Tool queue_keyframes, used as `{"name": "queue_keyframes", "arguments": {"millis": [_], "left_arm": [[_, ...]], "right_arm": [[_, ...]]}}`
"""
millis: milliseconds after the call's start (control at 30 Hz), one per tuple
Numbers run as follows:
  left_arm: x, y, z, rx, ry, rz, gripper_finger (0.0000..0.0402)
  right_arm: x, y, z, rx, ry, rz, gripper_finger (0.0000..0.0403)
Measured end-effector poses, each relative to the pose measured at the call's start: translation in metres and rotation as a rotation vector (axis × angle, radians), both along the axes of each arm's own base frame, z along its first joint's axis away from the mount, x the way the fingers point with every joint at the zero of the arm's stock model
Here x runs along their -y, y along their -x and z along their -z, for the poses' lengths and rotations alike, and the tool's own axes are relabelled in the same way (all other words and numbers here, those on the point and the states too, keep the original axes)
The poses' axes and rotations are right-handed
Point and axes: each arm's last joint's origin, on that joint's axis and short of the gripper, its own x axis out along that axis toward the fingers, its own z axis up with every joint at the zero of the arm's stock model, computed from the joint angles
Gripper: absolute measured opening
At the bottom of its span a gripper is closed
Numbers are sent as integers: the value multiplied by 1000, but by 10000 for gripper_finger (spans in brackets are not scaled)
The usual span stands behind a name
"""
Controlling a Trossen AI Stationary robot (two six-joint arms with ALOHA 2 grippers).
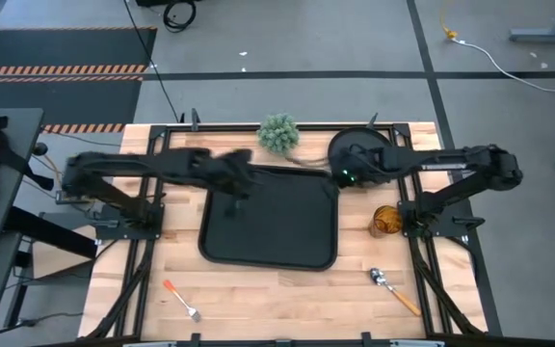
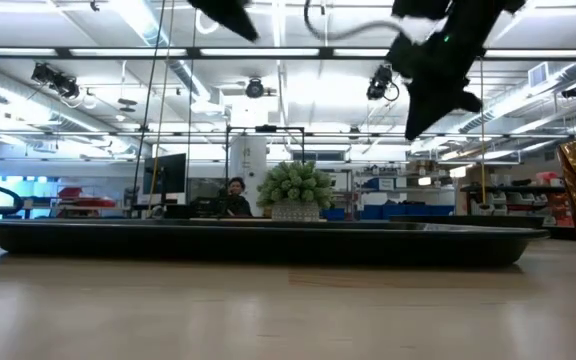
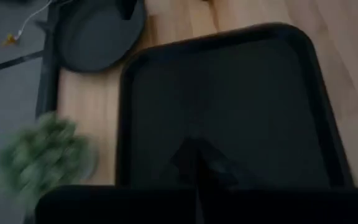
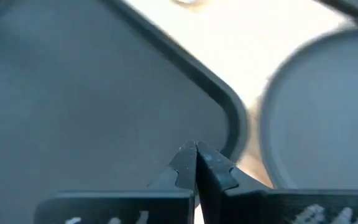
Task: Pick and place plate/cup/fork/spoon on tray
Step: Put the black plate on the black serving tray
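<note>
my right gripper [image 4: 196, 149] hung shut and empty above the tray's [image 1: 268, 253] upper right corner, beside the plate [image 1: 350, 145]. my left gripper [image 3: 194, 152] (also shut, holding nothing) hovered over the tray's upper left. the cup [image 1: 385, 220] sat right of the tray.
</note>
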Motion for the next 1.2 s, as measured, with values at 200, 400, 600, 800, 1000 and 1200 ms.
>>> {"name": "queue_keyframes", "arguments": {"millis": [200,400,600,800,1000,1200], "left_arm": [[-1,66,-32,-14,56,-62,25],[-1,121,-49,4,117,-195,46],[2,158,-59,82,229,-308,88],[2,177,-66,173,219,-400,148],[-1,193,-72,242,173,-413,195],[-2,209,-70,399,222,-398,201]], "right_arm": [[25,-24,18,-111,-74,106,9],[41,-57,24,-261,-82,131,9],[58,-76,17,-324,-46,134,34],[77,-76,30,-394,-72,156,123],[91,-79,51,-453,-111,165,242],[98,-77,55,-459,-91,239,309]]}}
